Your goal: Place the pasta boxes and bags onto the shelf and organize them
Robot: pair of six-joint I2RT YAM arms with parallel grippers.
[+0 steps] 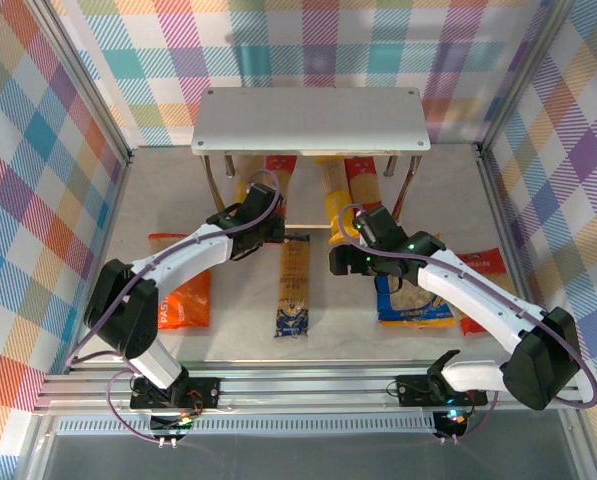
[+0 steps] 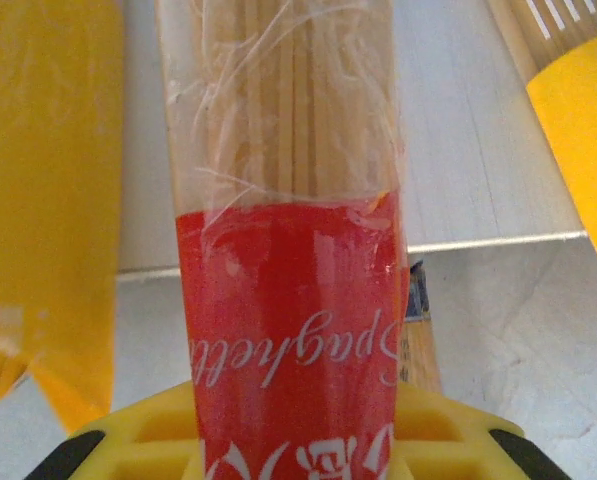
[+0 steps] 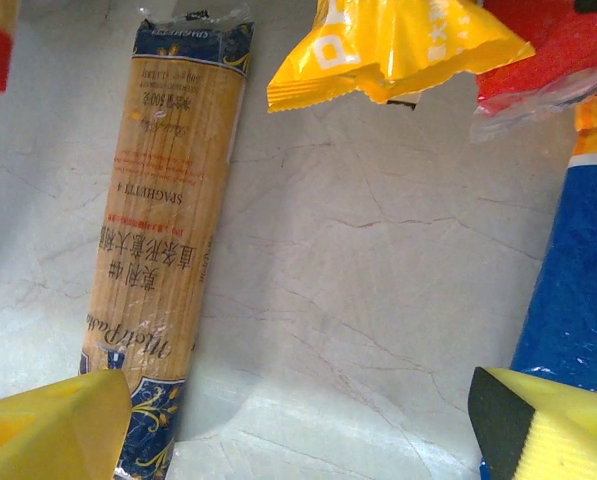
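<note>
Orange bag [image 1: 183, 295] lies flat on the table [image 1: 238, 330] at far left, beside the left arm.

Left gripper [image 1: 273, 215] is at the near end of the left red pack [image 2: 288, 330]. In the left wrist view this pack runs straight up the middle, over the yellow gripper body: clear film w/ spaghetti above, red printed part below. The fingers pinch it; they are mostly hidden at the bottom edge. Far part of the pack is over the lower tier of the shelf [image 1: 308, 120], and the near end sticks out past the tier's front edge. Left yellow pack [image 1: 246, 188] lies just beside it, on its left.

Tan pack [image 1: 293, 285] w/ dark blue ends lies lengthwise on the table in the centre, in front of the shelf, between the two grippers and touched by neither.

Right gripper [image 1: 343, 255] hovers over the table, its fingers [image 3: 48, 420] spread wide and holding nothing. Right yellow pack [image 1: 335, 205] has its near end just ahead of it, apart from the fingers. Right red pack [image 1: 363, 185] lies next to that, under the top tier. Blue bag [image 1: 413, 300] is on the table, partly under the right arm. At far right is the red bag [image 1: 488, 270], partly hidden by the arm.
</note>
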